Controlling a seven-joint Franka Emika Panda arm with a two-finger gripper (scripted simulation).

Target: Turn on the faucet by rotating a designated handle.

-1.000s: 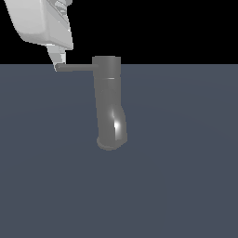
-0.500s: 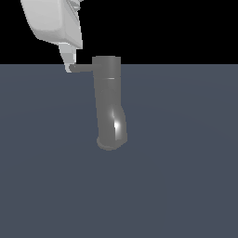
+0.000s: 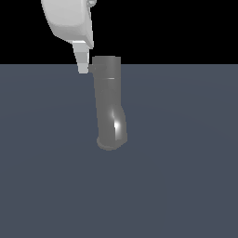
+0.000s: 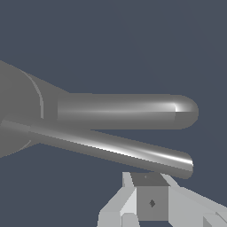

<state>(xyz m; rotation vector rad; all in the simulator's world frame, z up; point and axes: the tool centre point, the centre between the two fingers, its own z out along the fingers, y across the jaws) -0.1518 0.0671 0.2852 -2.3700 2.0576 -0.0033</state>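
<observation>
One white end effector [image 4: 151,201] fills the near edge of the wrist view, a blocky finger tip pressed right up beside the thin straight grey metal handle rod [image 4: 111,148], and whether its jaws are spread or closed I cannot tell from either view. Just past it runs the tall glossy grey metal faucet cylinder [image 3: 109,102], standing on the dark slate-blue surface [image 3: 186,176] with its lower end curving toward the exterior view's right. In the exterior view the rod is almost hidden between finger and cylinder top. Judging by that, the push looks underway, with more rotation probably left.
</observation>
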